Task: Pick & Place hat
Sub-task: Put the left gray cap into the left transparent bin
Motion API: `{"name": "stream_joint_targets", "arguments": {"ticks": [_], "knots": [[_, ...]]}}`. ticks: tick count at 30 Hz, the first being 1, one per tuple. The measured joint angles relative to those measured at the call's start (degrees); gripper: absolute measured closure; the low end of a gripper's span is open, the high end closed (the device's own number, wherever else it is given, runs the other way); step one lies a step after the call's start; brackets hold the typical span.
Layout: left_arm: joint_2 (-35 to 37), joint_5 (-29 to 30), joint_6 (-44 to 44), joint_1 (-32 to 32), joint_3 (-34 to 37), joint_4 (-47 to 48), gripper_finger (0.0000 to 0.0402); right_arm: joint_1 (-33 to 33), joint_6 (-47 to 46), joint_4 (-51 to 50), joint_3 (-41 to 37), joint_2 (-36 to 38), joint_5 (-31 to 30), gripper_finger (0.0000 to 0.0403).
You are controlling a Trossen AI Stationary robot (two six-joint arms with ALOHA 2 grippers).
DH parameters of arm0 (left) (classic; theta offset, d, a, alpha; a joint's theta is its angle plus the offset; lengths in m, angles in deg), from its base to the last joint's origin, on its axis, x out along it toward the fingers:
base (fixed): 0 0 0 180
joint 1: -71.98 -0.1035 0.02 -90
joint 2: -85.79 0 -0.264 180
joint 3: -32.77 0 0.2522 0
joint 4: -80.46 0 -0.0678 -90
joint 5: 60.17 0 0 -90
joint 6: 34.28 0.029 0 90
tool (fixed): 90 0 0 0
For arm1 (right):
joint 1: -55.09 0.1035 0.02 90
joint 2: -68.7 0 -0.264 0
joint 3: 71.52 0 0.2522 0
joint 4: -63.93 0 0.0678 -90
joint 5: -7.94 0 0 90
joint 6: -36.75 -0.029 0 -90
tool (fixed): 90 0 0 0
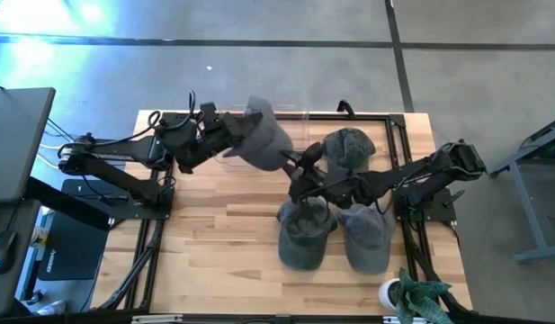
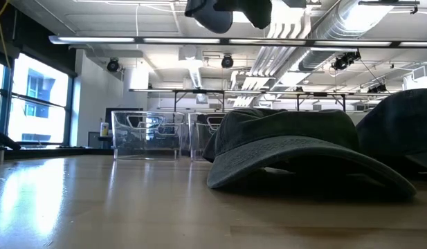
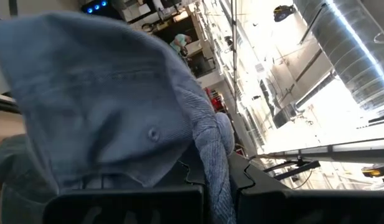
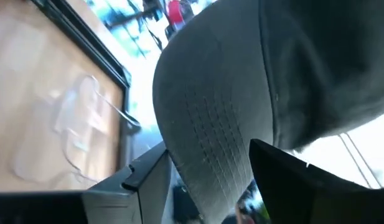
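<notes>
A blue-grey hat (image 1: 264, 137) hangs in the air over the table's far middle; it shows at the top of the low view (image 2: 227, 10). My left gripper (image 1: 230, 135) is shut on it from the left. My right gripper (image 1: 297, 166) comes in level from the right, and its open fingers stand on either side of the hat's brim (image 4: 204, 137). Three more dark grey hats are on the table: one at the far right (image 1: 349, 148) and two side by side nearer the front (image 1: 304, 236) (image 1: 367, 236), resting on their brims and rims. My left gripper pinches a bunched fold of the hat's cloth (image 3: 211, 163) between its two shut fingers, coming in about level from the table's left. The hat is lifted clear of the table and spreads out beyond the fingers. My right gripper has the brim between its fingers (image 4: 148, 180); I cannot tell whether they touch it.
A clear plastic box (image 1: 290, 124) stands at the table's far edge, also seen in the low view (image 2: 147, 135). A white cup (image 1: 389, 290) and a green plant (image 1: 425, 297) sit at the near right corner. The table's near left part is bare wood (image 1: 214, 261).
</notes>
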Motion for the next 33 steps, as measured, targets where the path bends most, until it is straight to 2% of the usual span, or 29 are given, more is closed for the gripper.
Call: {"name": "stream_joint_targets", "arguments": {"ticks": [6,13,20,29,33], "knots": [[0.00,-0.03,0.00,0.00,0.00,-0.05,0.0401,-0.90,0.68,3.50,0.00,0.00,-8.29,0.0207],[0.00,-0.48,-0.02,0.00,0.00,-0.07,0.0401,0.84,1.13,5.60,-0.02,0.00,-3.73,0.0284],[0.00,-1.00,-0.04,-0.02,0.00,-0.06,0.0401,1.30,1.25,6.33,-0.02,0.01,-3.74,0.0384],[0.88,-0.90,3.08,-0.02,0.07,-0.26,0.0397,3.49,-1.71,7.09,-0.01,0.42,-4.49,0.0396],[2.06,-1.25,6.38,-0.02,0.16,-0.05,0.0360,5.95,-6.95,4.95,0.00,0.42,-7.17,0.0397]]}}
